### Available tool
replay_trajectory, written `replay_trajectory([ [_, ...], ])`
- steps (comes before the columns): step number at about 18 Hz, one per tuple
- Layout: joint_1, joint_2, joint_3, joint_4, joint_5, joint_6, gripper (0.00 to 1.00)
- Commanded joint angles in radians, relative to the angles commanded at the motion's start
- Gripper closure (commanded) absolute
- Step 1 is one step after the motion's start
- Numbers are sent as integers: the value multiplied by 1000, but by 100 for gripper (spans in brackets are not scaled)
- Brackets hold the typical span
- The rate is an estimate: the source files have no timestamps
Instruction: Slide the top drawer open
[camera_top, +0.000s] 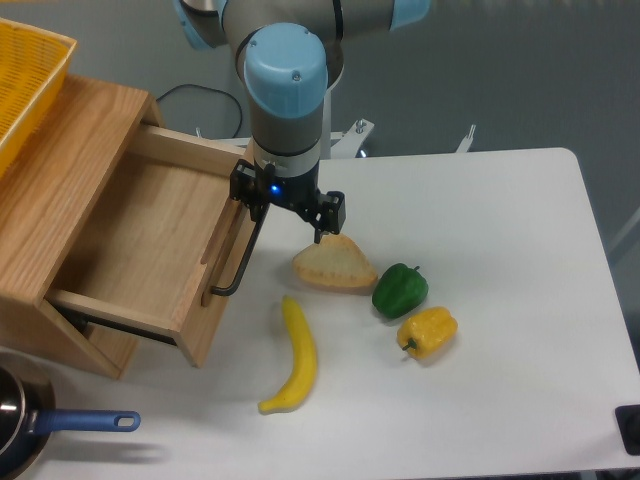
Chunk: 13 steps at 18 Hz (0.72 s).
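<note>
The top drawer (140, 240) of the light-oak cabinet (70, 150) stands pulled far out toward the right, and its bare wooden inside shows. Its black bar handle (238, 260) runs down the drawer front. My gripper (286, 216) hangs straight down over the handle's upper end. Its left finger (250, 200) sits at the bar, between the bar and the drawer front. The right finger (322, 224) is well apart from it, high above the table. The jaws stand wide and are not clamped on anything.
A bread wedge (334, 263), a green pepper (400, 289), a yellow pepper (428, 332) and a banana (294, 356) lie right of the drawer. A yellow basket (25, 75) sits on the cabinet top. A pot with a blue handle (75, 423) is at the lower left.
</note>
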Motion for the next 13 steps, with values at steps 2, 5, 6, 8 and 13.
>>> replay_trajectory([
  [2,-8,11,3,0,-11,-14,0],
  [5,-9,26,17,0,-25,-28,0],
  [6,-5,25,24,0,-23,-28,0],
  [8,11,25,31,2,-18,-29,0],
  [13,115,26,35,61,-14,-17,0],
])
